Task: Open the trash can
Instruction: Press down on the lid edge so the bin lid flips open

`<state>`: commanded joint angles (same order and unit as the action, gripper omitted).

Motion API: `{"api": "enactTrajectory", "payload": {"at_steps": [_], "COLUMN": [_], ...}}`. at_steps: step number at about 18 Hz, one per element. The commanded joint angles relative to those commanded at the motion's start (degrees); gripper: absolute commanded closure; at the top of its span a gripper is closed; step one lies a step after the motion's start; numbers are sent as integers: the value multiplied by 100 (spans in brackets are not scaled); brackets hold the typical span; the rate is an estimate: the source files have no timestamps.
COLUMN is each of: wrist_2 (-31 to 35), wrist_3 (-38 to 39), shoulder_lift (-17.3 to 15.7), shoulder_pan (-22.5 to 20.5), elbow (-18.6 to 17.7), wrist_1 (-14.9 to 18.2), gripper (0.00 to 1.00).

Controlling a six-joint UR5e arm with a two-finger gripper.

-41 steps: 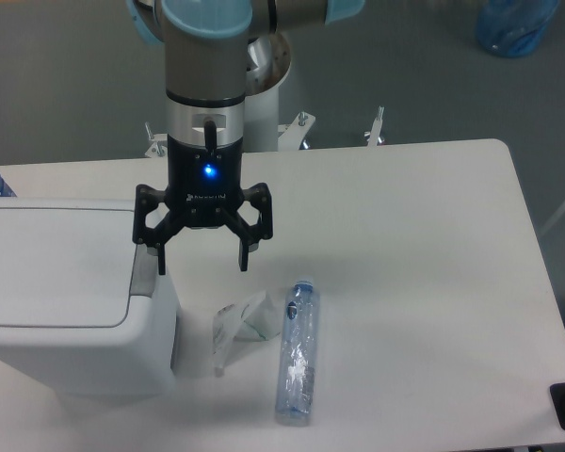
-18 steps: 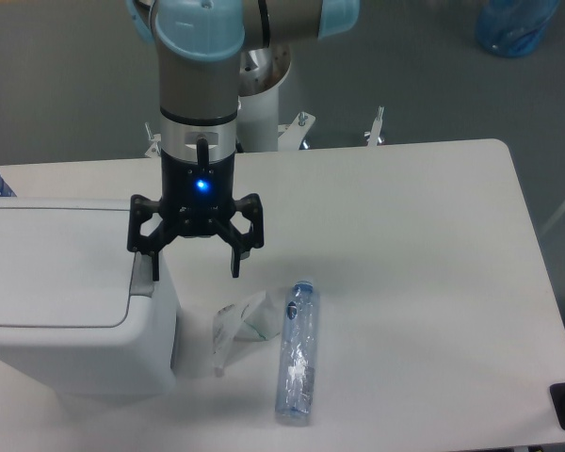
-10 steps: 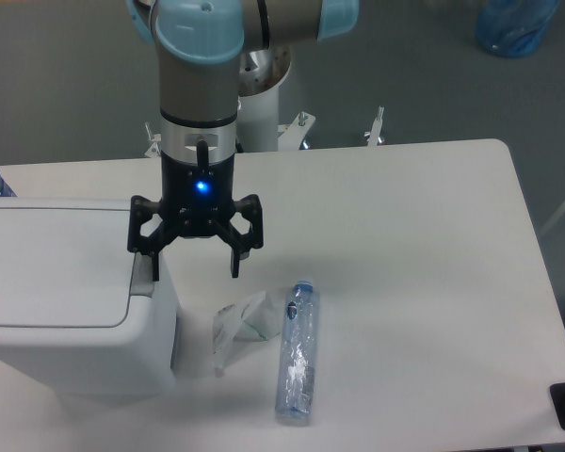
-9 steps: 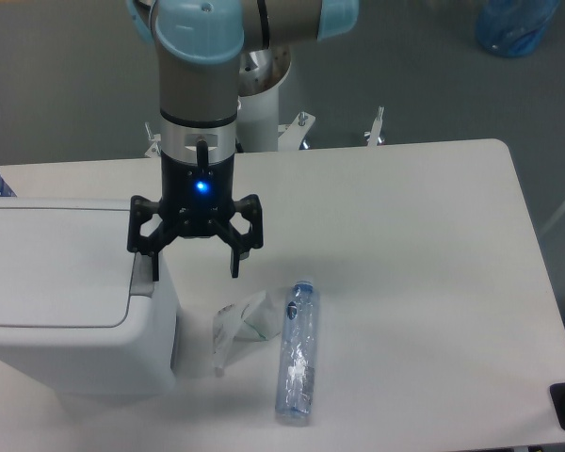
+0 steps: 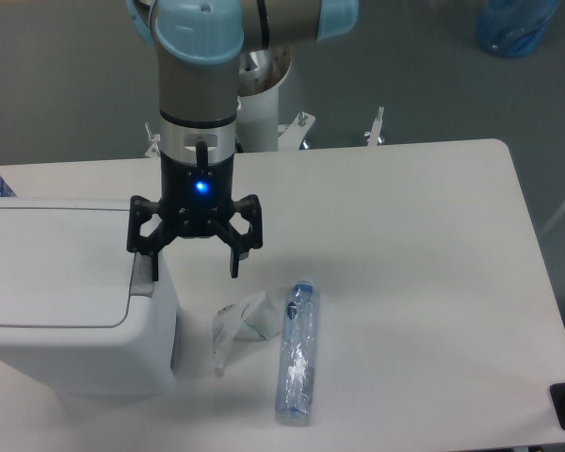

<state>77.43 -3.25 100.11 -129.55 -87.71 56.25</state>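
White plastic bin: the trash can [image 5: 66, 292] sits at the near left of the table [image 5: 424, 282], directly left of and below the end effector [image 5: 194, 262]; it is by far the biggest thing here.
Lid: flat and shut, lying level on the body with no gap that I can make out along its edges.
Push tab: a grey tab [image 5: 143, 279] runs along the bin's right edge, right under the end effector's left fingertip.
End effector: released, fingers spread wide and pointing down; nothing is held between them. The left finger stands at the tab, touching it or just above it. From where I stand I cannot tell which. The right finger hangs over bare table beside the bin.
Task progress: early, by my reckoning. The approach looks done and the finger is lined up with the tab, but the lid has not lifted, so the opening itself is all left to do.
What is left: a downward press on the tab, I would guess, then the lid coming up.
Bin contents: hidden under the closed lid; cannot say.
Bottle: a clear plastic bottle [image 5: 296, 351] with a blue cap lies on its side on the table, below and right of the end effector; it looks empty or nearly so.
Wrapper: a crumpled clear wrapper [image 5: 237, 326] lies just below the end effector, between bin and bottle, close to the bottle's side.
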Motion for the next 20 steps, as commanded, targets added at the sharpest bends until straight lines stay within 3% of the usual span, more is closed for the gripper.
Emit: {"api": "enactTrajectory", "payload": {"at_steps": [14,20], "wrist_2": [0,26], "wrist_3": [0,-192], "shoulder_lift": [18,53], "shoulder_pan": [0,-9], "elbow": [0,438], "wrist_1": [0,-70], "gripper": [0,0]}}
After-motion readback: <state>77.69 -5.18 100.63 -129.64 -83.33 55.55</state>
